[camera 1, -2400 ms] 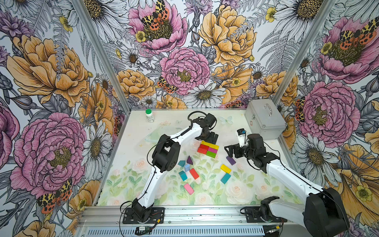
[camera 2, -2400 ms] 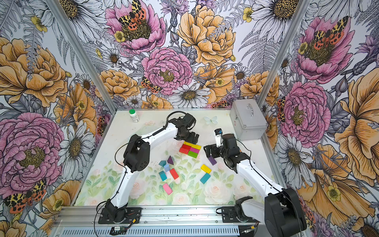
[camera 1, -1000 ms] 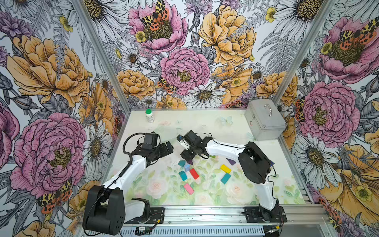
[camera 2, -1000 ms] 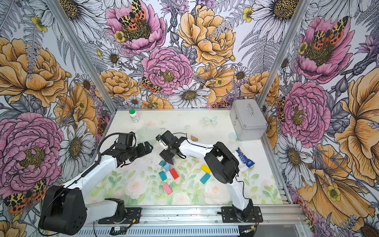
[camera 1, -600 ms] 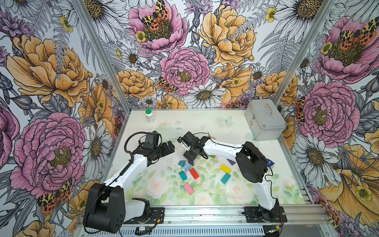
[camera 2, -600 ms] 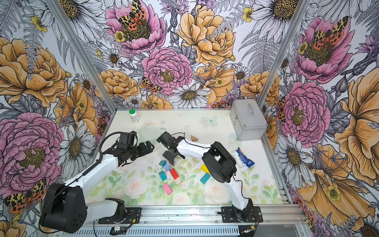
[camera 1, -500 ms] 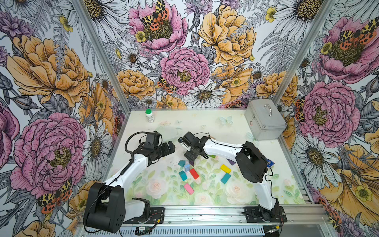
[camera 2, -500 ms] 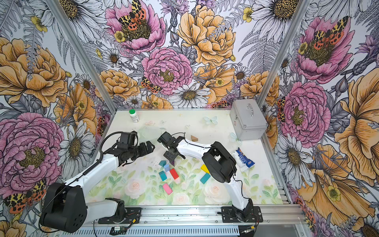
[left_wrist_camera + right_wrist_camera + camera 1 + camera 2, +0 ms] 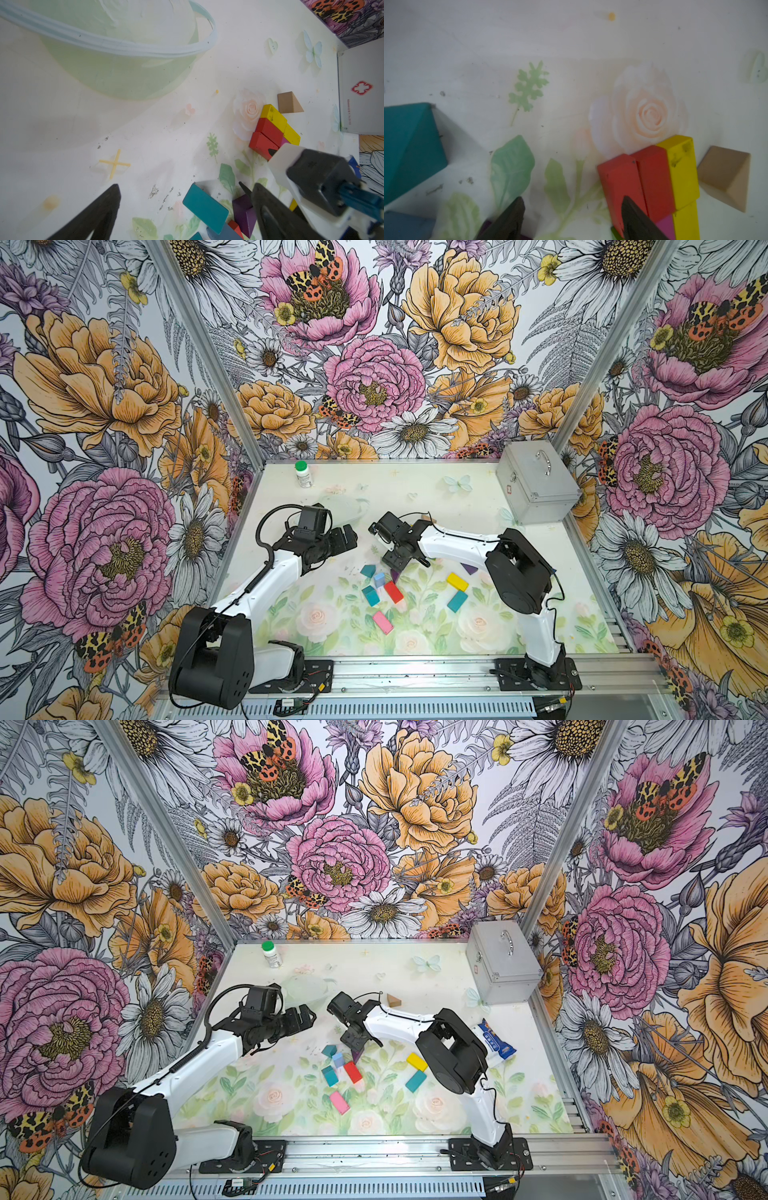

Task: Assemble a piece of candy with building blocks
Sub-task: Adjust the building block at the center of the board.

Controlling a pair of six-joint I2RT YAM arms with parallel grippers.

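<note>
Left end effector hovering above table, fingers wide apart, empty. Right end effector hanging over purple triangle, fingers apart, clamping nothing. Red-yellow brick row lying flat mid-table, long axes parallel; tan triangle just beside. Red brick and pink brick pointing 11-to-5 o'clock. Metal case sitting at 2 o'clock, showing red cross, writing unreadable. Floral-print table, floral walls.
</note>
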